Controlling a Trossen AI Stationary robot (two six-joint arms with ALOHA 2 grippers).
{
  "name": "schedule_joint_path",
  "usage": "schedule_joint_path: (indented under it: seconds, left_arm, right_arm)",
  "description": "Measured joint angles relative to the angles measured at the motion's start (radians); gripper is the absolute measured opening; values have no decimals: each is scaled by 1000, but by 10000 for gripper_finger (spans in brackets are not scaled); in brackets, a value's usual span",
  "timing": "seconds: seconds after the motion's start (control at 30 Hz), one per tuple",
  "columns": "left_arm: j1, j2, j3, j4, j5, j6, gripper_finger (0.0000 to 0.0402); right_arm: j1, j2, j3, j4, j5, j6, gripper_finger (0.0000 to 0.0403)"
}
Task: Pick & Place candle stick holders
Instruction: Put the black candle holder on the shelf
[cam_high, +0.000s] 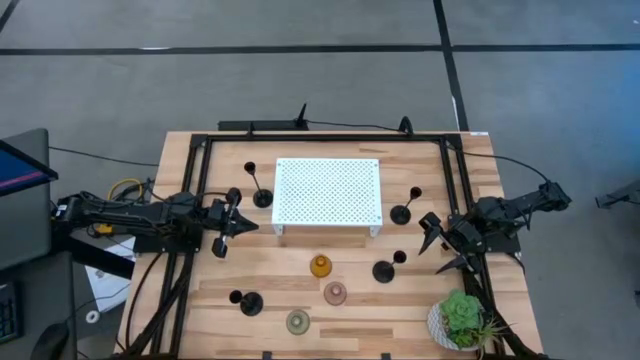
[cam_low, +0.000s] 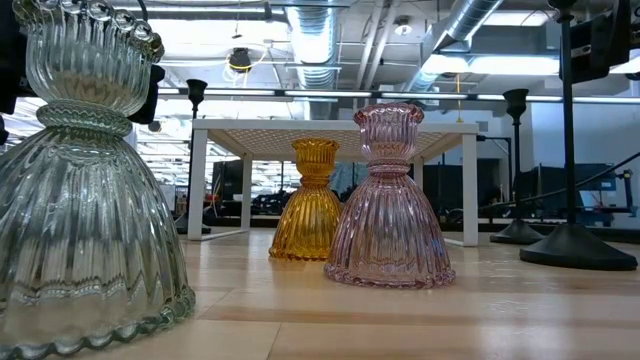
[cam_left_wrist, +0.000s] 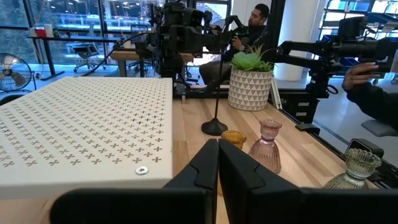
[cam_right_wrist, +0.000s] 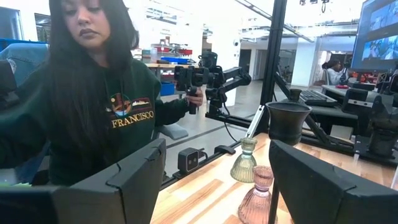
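Nearest the table's front edge stands the pale green holder (cam_high: 298, 321), squat, ribbed glass w/ a beaded rim. Just behind it is the pink holder (cam_high: 335, 293), same bell shape, then the amber holder (cam_high: 320, 266), closest to the white perforated platform (cam_high: 328, 191). All three are upright and apart from each other.

Four black holders, each w/ a disc base & thin stem: one near the front-left (cam_high: 249, 302), one right of the amber glass (cam_high: 384, 270), one beside the platform's right side (cam_high: 401, 213), and one by its left side (cam_high: 262, 197).

A potted plant (cam_high: 461, 320) sits at the front-right corner.

The left gripper (cam_high: 238, 222) hangs over the table's left part, beside the platform's left edge. Its fingers (cam_left_wrist: 205, 168) are pressed together on nothing.

The right gripper (cam_high: 447, 246) is over the right part, between the plant and the right-side black holder. Its fingers (cam_right_wrist: 134, 171) are spread wide w/ nothing gripped; a dark cup top (cam_right_wrist: 288, 121), prob. a black holder's, shows between them farther off.

Beyond the table, a person in a dark hoodie (cam_right_wrist: 93, 102).
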Motion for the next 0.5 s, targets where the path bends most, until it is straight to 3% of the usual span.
schedule_joint_path:
  seconds: [0.33, 0.5]
  left_arm:
    - [0, 0, 0, 0, 0, -9, 11]
    - [0, 0, 0, 6, 0, -10, 11]
  right_arm:
    - [-2, 0, 1, 19, 13, -28, 276]
    - [-2, 0, 1, 19, 108, -31, 276]
